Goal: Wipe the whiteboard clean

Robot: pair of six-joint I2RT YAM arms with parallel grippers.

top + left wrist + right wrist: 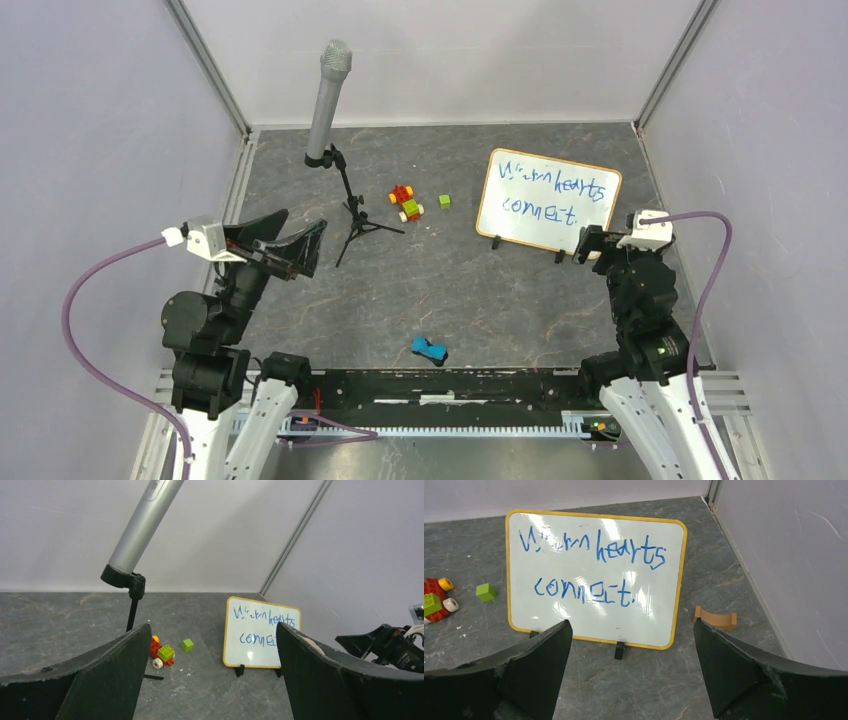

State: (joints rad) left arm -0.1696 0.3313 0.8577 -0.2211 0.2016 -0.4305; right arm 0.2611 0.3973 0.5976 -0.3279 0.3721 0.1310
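Observation:
The whiteboard (pixel 548 200) stands upright on two black feet at the back right, with a thin yellowish frame and blue handwriting on it. It also shows in the left wrist view (pixel 260 637) and fills the right wrist view (pixel 594 575). My right gripper (pixel 592 244) is open and empty, just in front of the board's right foot and apart from it; its jaws frame the board's lower edge (pixel 632 625). My left gripper (pixel 303 222) is open and empty, raised at the left and pointing towards the board (pixel 212 630).
A grey microphone (pixel 328 100) leans on a black tripod (pixel 355 215) at the back left. A red-and-green brick toy (pixel 405 203) and a green cube (pixel 444 201) lie left of the board. A small blue object (pixel 429 349) lies near the front edge. A curved wooden piece (pixel 715 618) lies right of the board.

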